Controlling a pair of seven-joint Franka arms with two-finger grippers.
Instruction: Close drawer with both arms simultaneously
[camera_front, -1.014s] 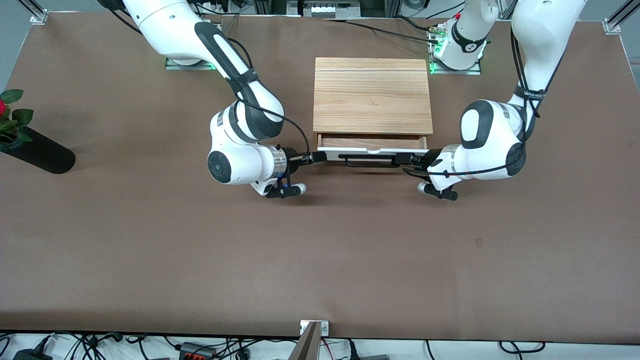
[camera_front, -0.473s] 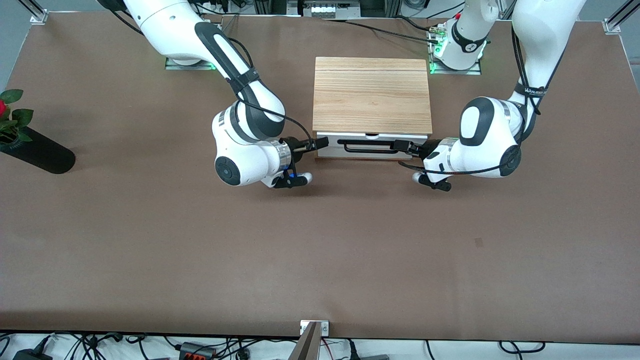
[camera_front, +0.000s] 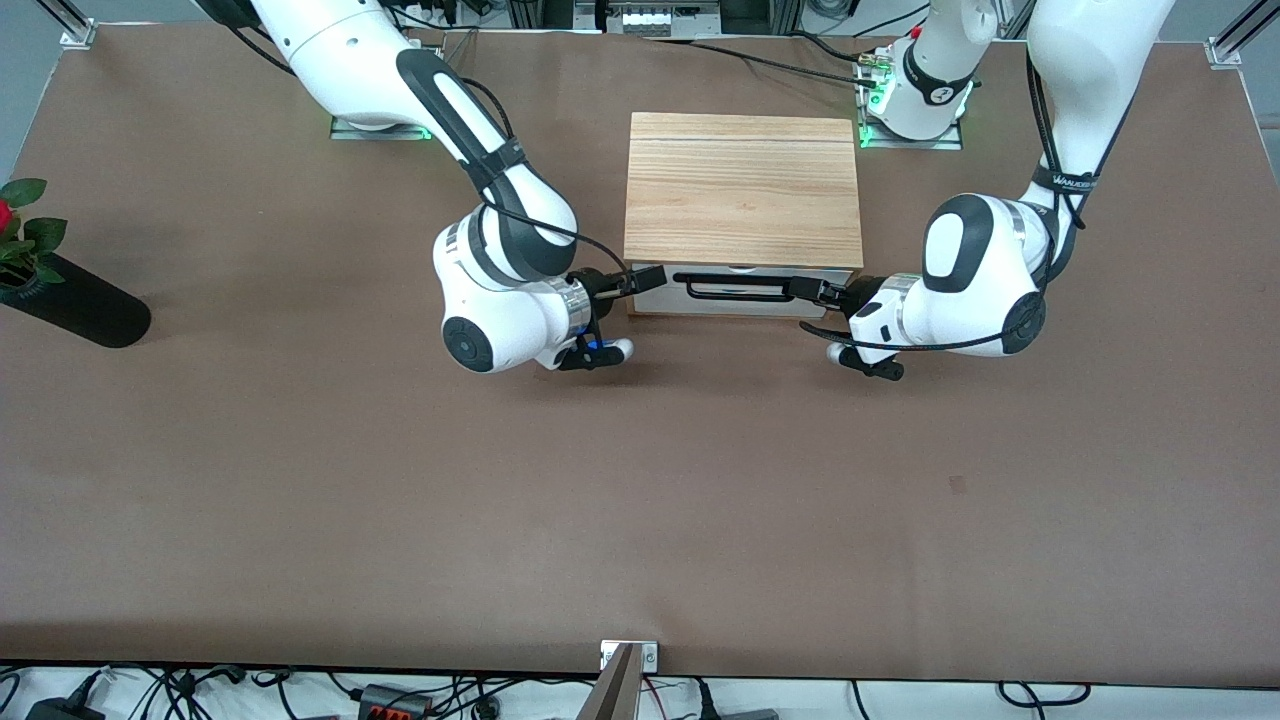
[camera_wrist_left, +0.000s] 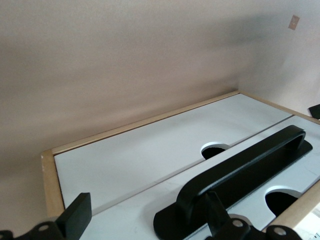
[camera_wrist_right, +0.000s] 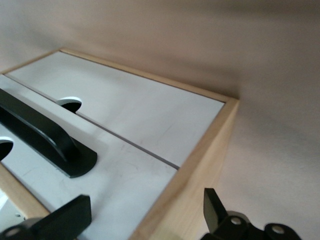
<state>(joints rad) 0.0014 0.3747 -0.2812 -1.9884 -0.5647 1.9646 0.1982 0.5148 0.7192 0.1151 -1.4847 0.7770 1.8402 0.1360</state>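
Note:
The light-wood cabinet (camera_front: 742, 190) stands mid-table between the arms' bases. Its drawer (camera_front: 740, 298) sits pushed in, the white front flush with the cabinet and no brown interior showing; the black bar handle (camera_front: 735, 287) sticks out. My right gripper (camera_front: 647, 279) is open at the front's corner toward the right arm's end; in the right wrist view (camera_wrist_right: 140, 215) its fingers straddle the cabinet's wooden side edge (camera_wrist_right: 200, 170). My left gripper (camera_front: 812, 292) is open at the handle's other end; in the left wrist view (camera_wrist_left: 145, 222) one finger lies against the handle (camera_wrist_left: 240, 175).
A black vase (camera_front: 80, 305) with a red flower lies at the table's edge at the right arm's end. A camera mount (camera_front: 628, 665) sits at the table edge nearest the front camera. Bare brown tabletop (camera_front: 640, 500) spreads in front of the drawer.
The drawer has slid from partly open into the cabinet. Both grippers moved with its front toward the cabinet, staying open.

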